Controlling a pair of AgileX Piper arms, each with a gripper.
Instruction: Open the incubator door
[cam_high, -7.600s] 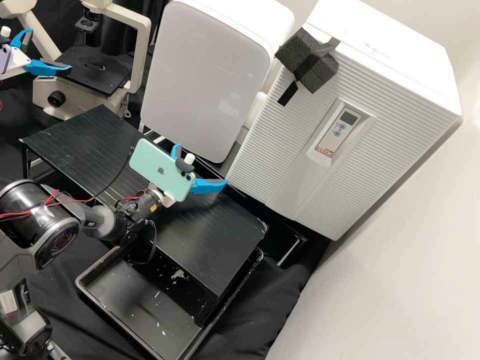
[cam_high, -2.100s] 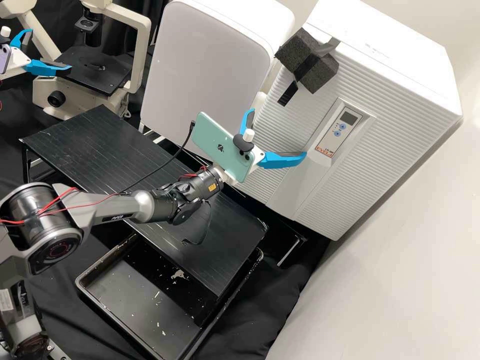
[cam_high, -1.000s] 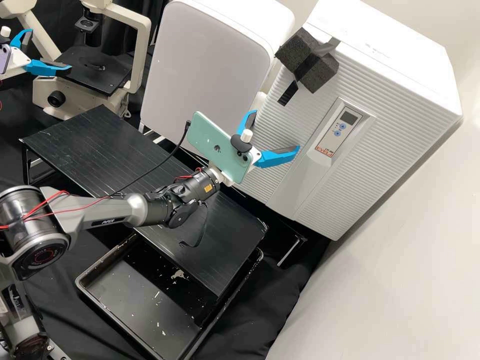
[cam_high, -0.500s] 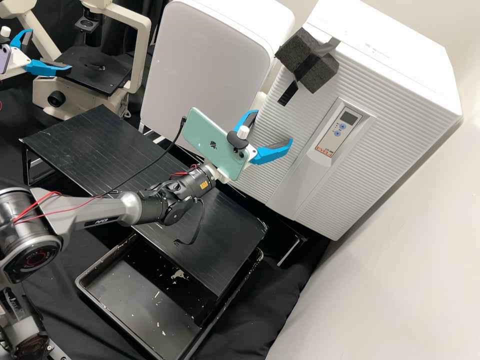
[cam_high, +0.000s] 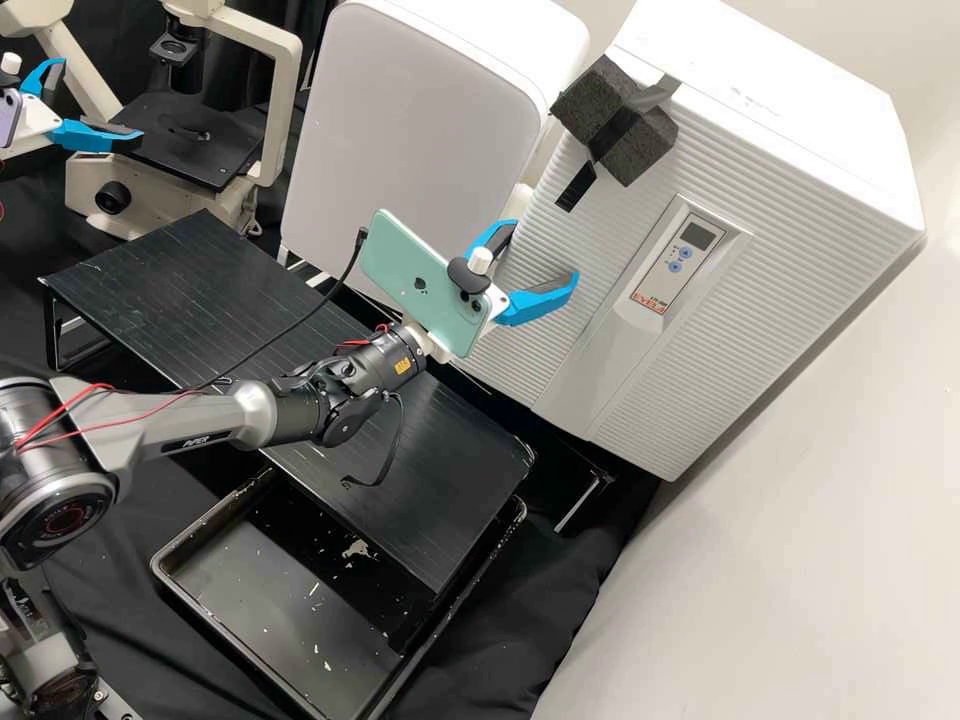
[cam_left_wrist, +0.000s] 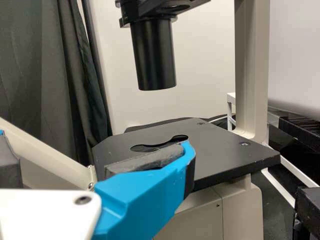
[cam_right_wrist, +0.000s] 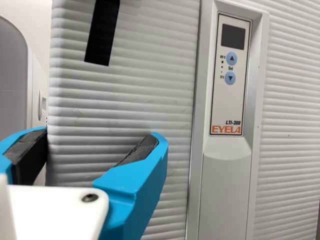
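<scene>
The incubator (cam_high: 790, 190) stands at the right in the high view, its ribbed door (cam_high: 550, 370) closed. In front of the door's left part, my right gripper (cam_high: 545, 253) is partly open with nothing between its fingers. In the right wrist view, my right gripper (cam_right_wrist: 101, 135) has one finger (cam_right_wrist: 132, 185) before the ribbed door (cam_right_wrist: 120, 100) and the other at its side edge; contact cannot be told. My left gripper (cam_high: 98, 100) is open at the upper left, by the microscope. The left wrist view also has my left gripper (cam_left_wrist: 95, 140), far from the incubator.
A white rounded cabinet (cam_high: 410, 130) stands left of the incubator. Black foam (cam_high: 615, 120) is taped to the incubator's upper front. Below are a black low table (cam_high: 440, 480) and a tray (cam_high: 165, 580). The microscope stage (cam_high: 185, 150) is near my left gripper.
My right gripper first came from over the low table to the incubator front, then moved slightly left in the high view while its fingers drew closer together. The door and left gripper look unmoved.
</scene>
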